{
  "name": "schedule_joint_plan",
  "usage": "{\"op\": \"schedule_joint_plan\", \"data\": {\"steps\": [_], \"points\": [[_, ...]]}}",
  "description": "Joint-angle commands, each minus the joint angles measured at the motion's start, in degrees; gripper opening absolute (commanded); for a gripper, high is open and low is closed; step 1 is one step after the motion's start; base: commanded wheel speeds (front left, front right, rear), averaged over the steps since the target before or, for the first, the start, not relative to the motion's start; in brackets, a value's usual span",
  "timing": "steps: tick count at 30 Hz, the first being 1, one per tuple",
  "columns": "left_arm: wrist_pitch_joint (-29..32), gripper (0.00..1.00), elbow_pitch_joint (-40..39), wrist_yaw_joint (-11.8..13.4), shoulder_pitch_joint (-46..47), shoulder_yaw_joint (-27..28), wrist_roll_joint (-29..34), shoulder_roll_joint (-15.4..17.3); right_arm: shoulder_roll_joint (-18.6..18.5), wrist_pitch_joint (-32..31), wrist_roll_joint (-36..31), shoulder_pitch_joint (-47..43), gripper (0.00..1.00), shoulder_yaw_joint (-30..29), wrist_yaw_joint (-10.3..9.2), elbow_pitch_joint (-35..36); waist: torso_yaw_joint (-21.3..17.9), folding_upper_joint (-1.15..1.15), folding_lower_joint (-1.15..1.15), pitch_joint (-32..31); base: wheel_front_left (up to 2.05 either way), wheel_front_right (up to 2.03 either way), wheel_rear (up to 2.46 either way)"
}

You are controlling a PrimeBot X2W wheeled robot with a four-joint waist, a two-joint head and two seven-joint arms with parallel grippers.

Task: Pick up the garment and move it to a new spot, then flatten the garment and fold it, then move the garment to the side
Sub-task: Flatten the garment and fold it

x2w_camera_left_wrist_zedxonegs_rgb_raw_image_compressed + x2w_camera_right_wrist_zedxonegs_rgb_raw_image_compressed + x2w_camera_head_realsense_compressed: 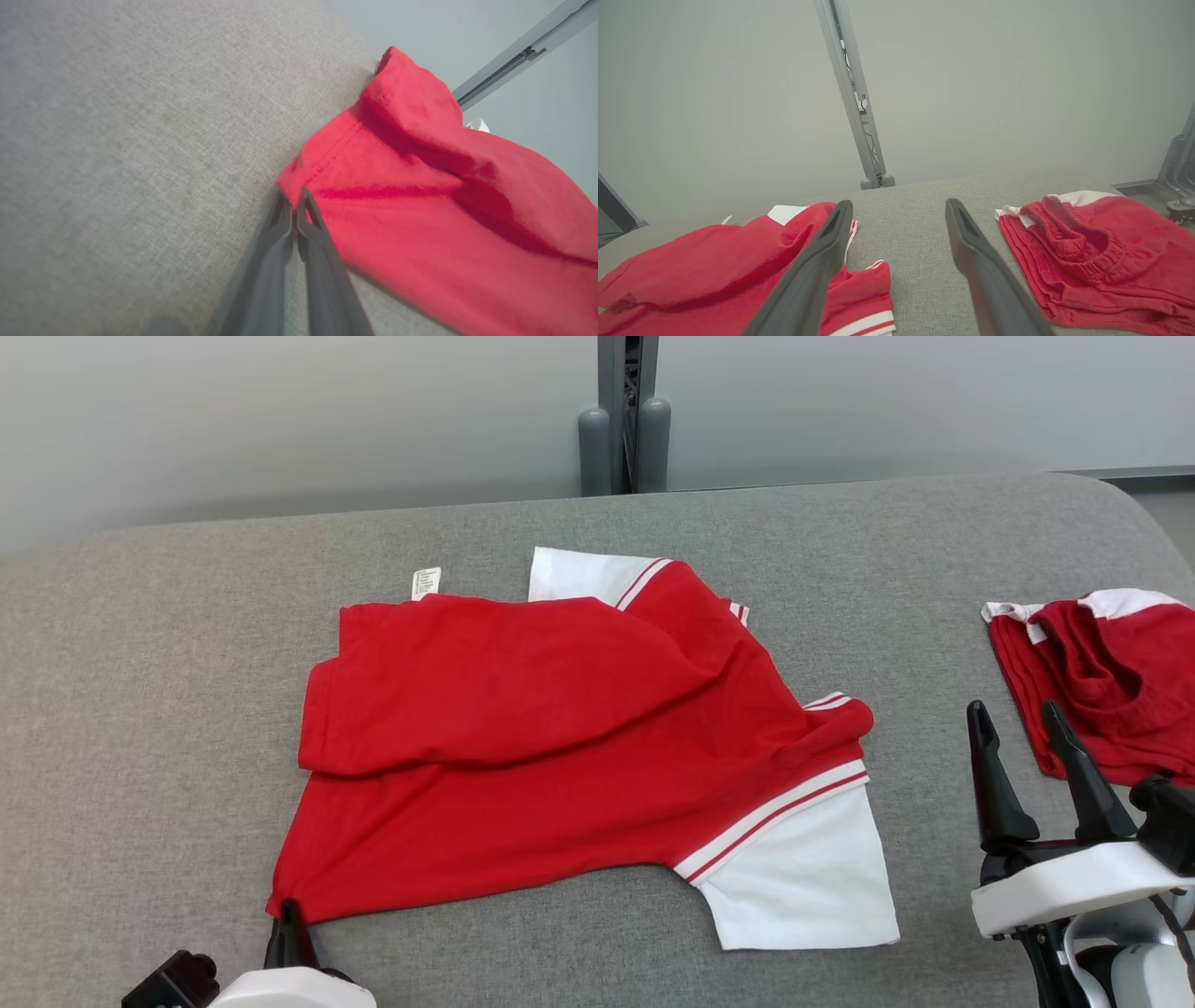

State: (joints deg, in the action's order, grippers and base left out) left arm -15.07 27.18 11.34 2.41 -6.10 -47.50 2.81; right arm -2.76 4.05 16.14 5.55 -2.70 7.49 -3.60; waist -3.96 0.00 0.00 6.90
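Pinching the near hem corner of the red T-shirt (523, 709), the left gripper (288, 919) has its two fingers pressed together on the cloth. The left wrist view confirms the grip (295, 205): the fingertips meet at the stitched corner of the shirt (420, 210), with no gap between them.

The right gripper (1013, 714) stands with its jaws wide apart and nothing between them, on the robot's side of the grey post (624, 420) and well to its right. From its own wrist view (899, 207) the fingers frame bare tabletop.

The T-shirt lies on the grey fabric-covered table (140, 709), directly on the robot's side of the post, its body folded partly over itself.

View differences:
- The head view shows the white sleeve (803, 877) with red stripes and the care label (426, 582).
- The right wrist view shows the post (852, 93) full height, and the shirt (714, 261) low on.
- A second red garment (1102, 681), folded in layers, with an elastic waistband visible in the right wrist view (1087, 252), lies far right of the post, apart from the T-shirt.
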Motion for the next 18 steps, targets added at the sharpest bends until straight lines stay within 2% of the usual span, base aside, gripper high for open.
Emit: {"op": "schedule_joint_plan", "data": {"steps": [1,2,3,4,11,18], "points": [[-0.1,0.16,-0.3,0.6,-1.0,-0.1,-0.8,0.3,-0.3,0.0,0.2,-0.4,1.00,-0.1,0.01,-0.1,-0.3,0.00,0.00,-0.3,0.00,0.00,0.00],[-0.1,0.44,-0.7,0.9,-1.0,0.0,-0.9,0.3,-0.3,-0.1,0.2,-0.5,1.00,-0.1,0.01,-0.1,-0.4,0.00,0.00,-0.5,0.00,0.00,0.00],[-0.1,0.86,-1.0,1.0,-1.0,0.2,-1.0,0.3,-0.3,-0.1,0.3,-0.5,1.00,-0.1,0.01,-0.1,-0.5,0.00,0.00,-0.6,0.00,0.00,0.00],[-0.1,1.00,-1.3,1.2,-1.0,0.4,-1.3,0.3,-0.3,-0.1,0.3,-0.5,1.00,-0.2,0.01,0.0,-0.6,0.00,0.00,-0.8,0.00,0.00,0.00],[-0.1,1.00,-4.1,1.2,-2.4,4.3,2.4,0.3,-0.3,0.0,0.4,-1.3,1.00,-0.6,0.01,0.2,-0.9,0.00,0.00,-2.0,0.00,0.00,0.00],[-0.1,1.00,-11.0,-0.8,-2.7,5.9,12.9,1.8,-0.3,0.8,-0.2,-2.2,1.00,-1.8,0.01,1.7,-0.6,0.00,0.00,-3.8,0.00,0.00,0.00]]}}
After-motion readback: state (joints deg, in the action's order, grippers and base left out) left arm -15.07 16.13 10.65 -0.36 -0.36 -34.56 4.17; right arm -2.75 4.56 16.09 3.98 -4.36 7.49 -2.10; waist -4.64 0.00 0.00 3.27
